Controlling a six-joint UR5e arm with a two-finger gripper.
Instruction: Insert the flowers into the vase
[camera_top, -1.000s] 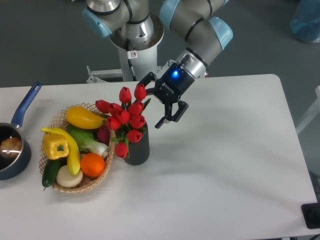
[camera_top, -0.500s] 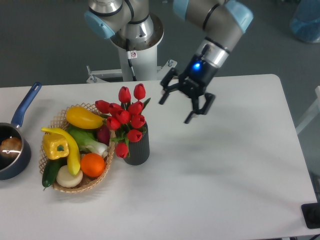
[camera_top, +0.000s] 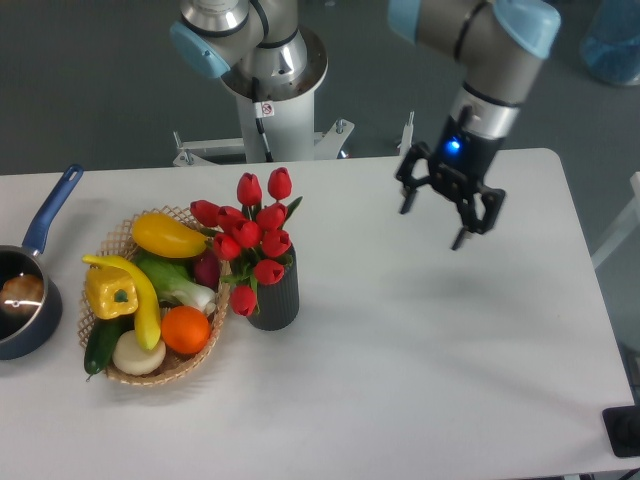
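**Tulips seated, tool standing clear**

Nearest the camera, the bare white worktop (camera_top: 420, 380) carries nothing along its front edge. Further back, at about nine o'clock from the worktop's centre, the vase (camera_top: 273, 292) stands upright, touching the wicker basket (camera_top: 205, 345) of vegetables on its nine o'clock side. The flowers (camera_top: 250, 235) sit in the vase's mouth, stems hidden inside, long axis rising and leaning toward eleven o'clock, blooms spilling over the basket's edge. By the look of it the insertion is done. Farther back, toward two o'clock, the tool (camera_top: 443, 218) hangs above the worktop, well apart from the vase, fingers spread and empty, pointing down, likely so as not to disturb the bunch.
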